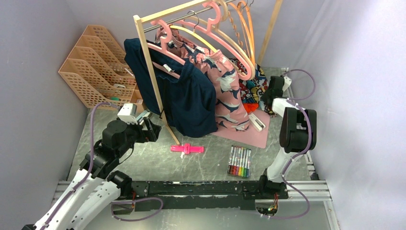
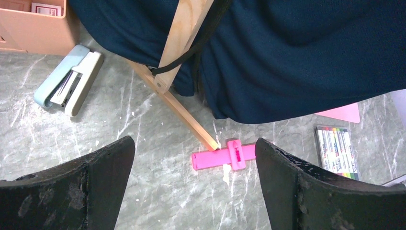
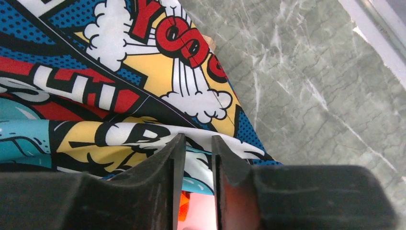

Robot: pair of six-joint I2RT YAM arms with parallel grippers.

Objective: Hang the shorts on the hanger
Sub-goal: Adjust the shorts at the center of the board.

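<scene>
The comic-print shorts (image 1: 251, 94) lie at the back right, partly behind the hanging clothes. They cover the left part of the right wrist view (image 3: 119, 86). My right gripper (image 1: 267, 98) is down at their edge; its jaws (image 3: 198, 143) stand a narrow gap apart, straddling the hem, with flat fabric and pink mat showing between them. The pale-pink hanger (image 1: 213, 14) hangs on the rail at the top, empty. My left gripper (image 1: 152, 128) is wide open and empty above the table by the rack's foot (image 2: 195, 153).
A wooden rack (image 1: 149, 72) holds a navy garment (image 1: 191, 100), a pink patterned garment (image 1: 225, 91) and cream and orange hangers. A pink clip (image 2: 225, 155), a marker pack (image 1: 239, 162), a stapler (image 2: 69, 79), a pink mat (image 1: 249, 134) and peach file trays (image 1: 93, 62) are on the table.
</scene>
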